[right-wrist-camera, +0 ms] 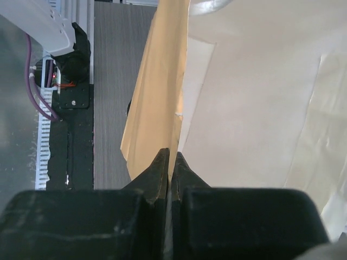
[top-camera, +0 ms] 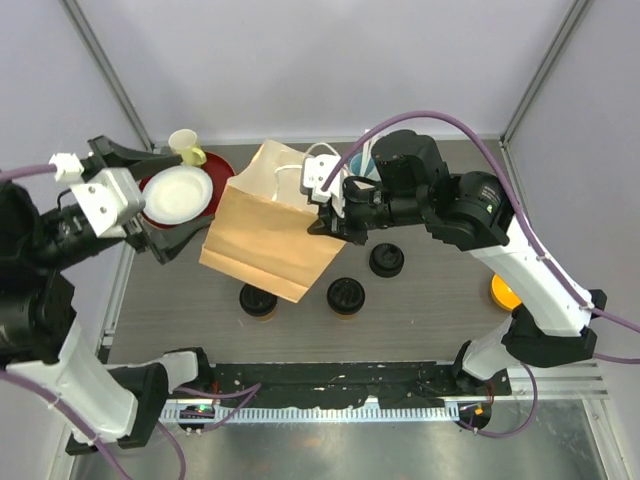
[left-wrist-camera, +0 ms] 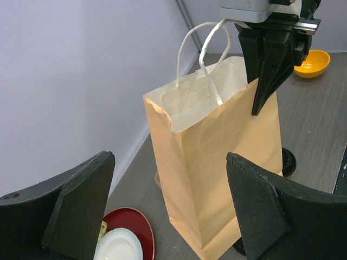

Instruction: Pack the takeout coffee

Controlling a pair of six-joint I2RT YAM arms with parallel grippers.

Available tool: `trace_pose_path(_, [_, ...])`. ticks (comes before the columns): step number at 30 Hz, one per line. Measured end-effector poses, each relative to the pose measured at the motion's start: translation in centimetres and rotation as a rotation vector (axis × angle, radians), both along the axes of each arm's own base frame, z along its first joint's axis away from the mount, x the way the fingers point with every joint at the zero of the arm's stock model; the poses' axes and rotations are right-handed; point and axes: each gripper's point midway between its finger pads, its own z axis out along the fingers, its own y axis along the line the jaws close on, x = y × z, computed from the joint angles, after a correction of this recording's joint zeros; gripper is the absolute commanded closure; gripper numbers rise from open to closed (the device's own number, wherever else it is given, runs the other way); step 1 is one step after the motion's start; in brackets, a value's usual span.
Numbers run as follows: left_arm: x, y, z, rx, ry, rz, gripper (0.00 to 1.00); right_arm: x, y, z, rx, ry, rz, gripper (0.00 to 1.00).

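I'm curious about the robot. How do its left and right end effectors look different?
The left end effector is wide open; the right end effector is pinched shut. The left end effector holds nothing; the right end effector grips the bag by its rim. Both have black fingers.

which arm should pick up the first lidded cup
Left. The left gripper is open and empty; the right gripper is shut on the paper bag rim, holding it up. One lidded cup stands on the left arm's side.
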Motion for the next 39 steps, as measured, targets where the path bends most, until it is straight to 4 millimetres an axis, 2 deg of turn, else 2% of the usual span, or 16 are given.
trace_pose_path(3, [1.5,-0.1,-0.5,0.002,0.032,-0.032,0.11,0.0,0.9,0.2,0.004,0.009,0.022,0.99])
trace_pose_path(10, [3.4,0.2,-2.3,0.036,0.060,-0.037,0.08,0.5,4.1,0.3,0.005,0.024,0.070,0.99])
trace_pose_path(14, [3.5,0.5,-2.0,0.092,-0.024,-0.034,0.08,0.6,5.6,-0.2,-0.008,0.030,0.089,0.99])
trace_pose_path(18, [3.1,0.7,-1.8,0.148,-0.108,-0.027,0.08,0.2,6.0,-0.8,-0.026,0.037,0.104,0.99])
trace_pose_path(22, [2.3,0.7,-1.7,0.176,-0.156,-0.026,0.09,-0.5,6.6,-0.6,-0.023,0.020,0.131,0.99])
trace_pose_path(26, [2.5,0.7,-2.8,0.184,-0.132,-0.033,0.11,-0.7,6.8,-0.3,-0.019,-0.002,0.148,0.99])
trace_pose_path(32, [4.3,0.8,-4.7,0.185,-0.051,-0.035,0.22,-0.6,6.8,0.0,-0.016,-0.030,0.159,0.99])
trace_pose_path(35, [4.8,0.9,-5.4,0.186,-0.024,-0.031,0.36,-0.5,6.8,0.0,-0.017,-0.041,0.166,0.99])
trace_pose_path(36, [4.9,0.9,-5.6,0.188,-0.018,-0.030,0.45,-0.5,6.9,0.0,-0.017,-0.044,0.168,0.99])
trace_pose_path(38, [4.9,0.9,-5.9,0.188,-0.004,-0.032,0.52,-0.4,7.0,0.0,-0.015,-0.050,0.171,0.99])
trace_pose_path(39, [4.9,0.9,-5.9,0.189,-0.004,-0.033,0.62,-0.4,7.1,0.0,-0.013,-0.054,0.172,0.99])
